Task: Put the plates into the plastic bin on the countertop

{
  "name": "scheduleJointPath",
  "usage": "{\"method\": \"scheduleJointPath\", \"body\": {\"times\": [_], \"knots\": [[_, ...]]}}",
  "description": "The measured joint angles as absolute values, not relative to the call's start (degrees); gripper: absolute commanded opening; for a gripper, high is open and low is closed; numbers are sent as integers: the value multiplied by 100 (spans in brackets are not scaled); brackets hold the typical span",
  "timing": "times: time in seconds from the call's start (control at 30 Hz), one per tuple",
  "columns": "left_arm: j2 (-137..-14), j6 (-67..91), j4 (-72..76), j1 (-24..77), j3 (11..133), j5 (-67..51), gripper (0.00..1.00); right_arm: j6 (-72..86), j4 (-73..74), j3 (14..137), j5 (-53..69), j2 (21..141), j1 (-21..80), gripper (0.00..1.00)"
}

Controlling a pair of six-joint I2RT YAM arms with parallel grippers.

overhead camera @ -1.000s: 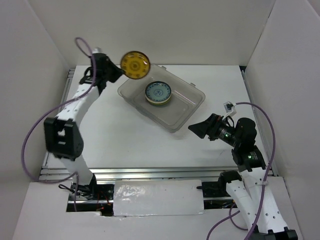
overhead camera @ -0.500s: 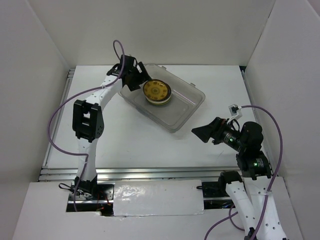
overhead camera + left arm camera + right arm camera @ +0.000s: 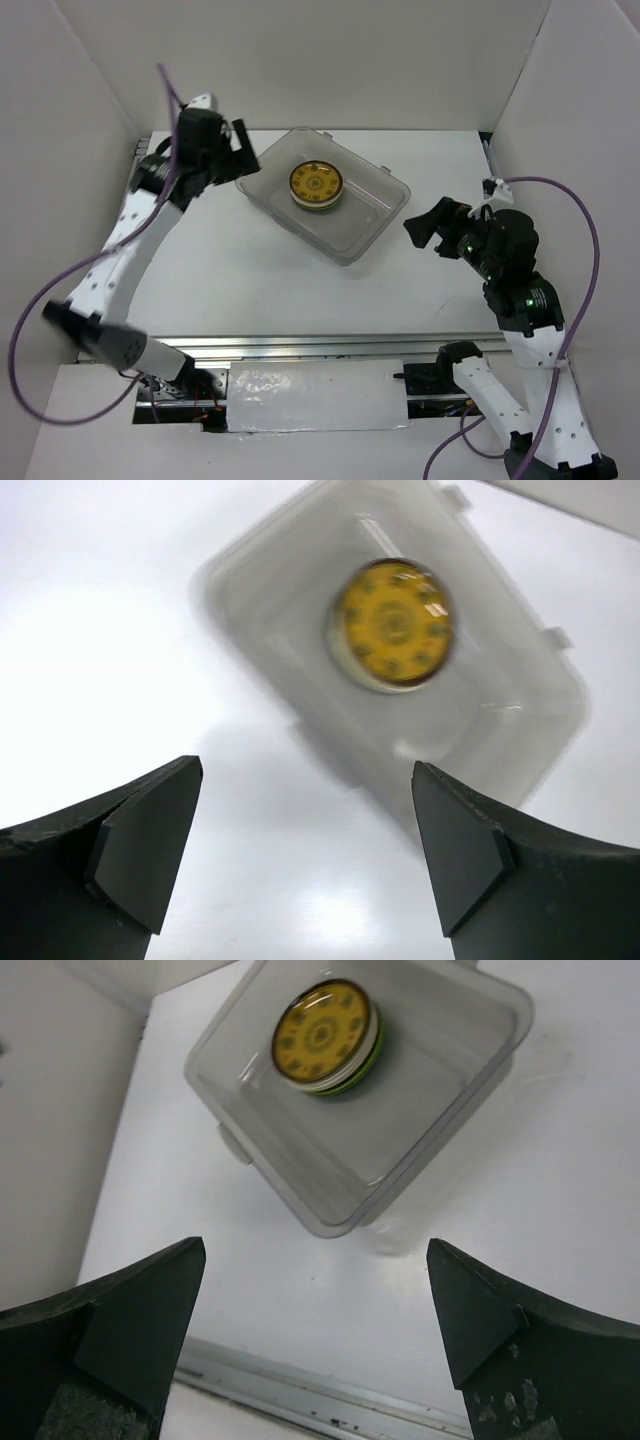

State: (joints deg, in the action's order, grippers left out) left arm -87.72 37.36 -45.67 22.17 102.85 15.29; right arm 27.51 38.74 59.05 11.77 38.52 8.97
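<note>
The clear plastic bin [image 3: 368, 218] sits at an angle on the white countertop [image 3: 250, 280]. In it is a stack of plates with a golden-brown patterned plate [image 3: 316, 183] on top. The left wrist view shows that plate [image 3: 396, 625] inside the bin [image 3: 500, 730]. In the right wrist view the same plate [image 3: 324, 1034] has a lime green rim [image 3: 352, 1084] under it. My left gripper [image 3: 243, 150] is open and empty, just off the bin's far-left corner. The right gripper [image 3: 425, 226] hovers open and empty to the right of the bin.
White walls close in the countertop on the left, back and right. A metal rail [image 3: 300, 346] runs along the front edge and also shows in the right wrist view [image 3: 300, 1396]. Cables loop from both arms.
My left gripper put the golden-brown plate on the stack in the bin, opened, and drew back to the bin's left corner. The right arm shifted slightly right and back.
</note>
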Motion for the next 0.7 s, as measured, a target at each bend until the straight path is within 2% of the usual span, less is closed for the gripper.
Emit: {"method": "scheduleJointPath", "body": {"times": [0.17, 0.37, 0.5, 0.7], "knots": [[-6807, 3310, -5120, 1675, 8685, 2250, 99, 2576, 4392, 6652, -410, 4331, 1592, 100], [-5658, 3000, -5699, 1216, 7754, 2539, 99, 2539, 5068, 7465, -1962, 4180, 2939, 100], [-4624, 2989, -5942, 1203, 7531, 2495, 99, 2554, 5551, 7513, -2377, 3566, 3341, 100], [-3398, 3004, -6307, 1208, 7465, 2543, 99, 2611, 6344, 7649, -2724, 2624, 3385, 100]]}}
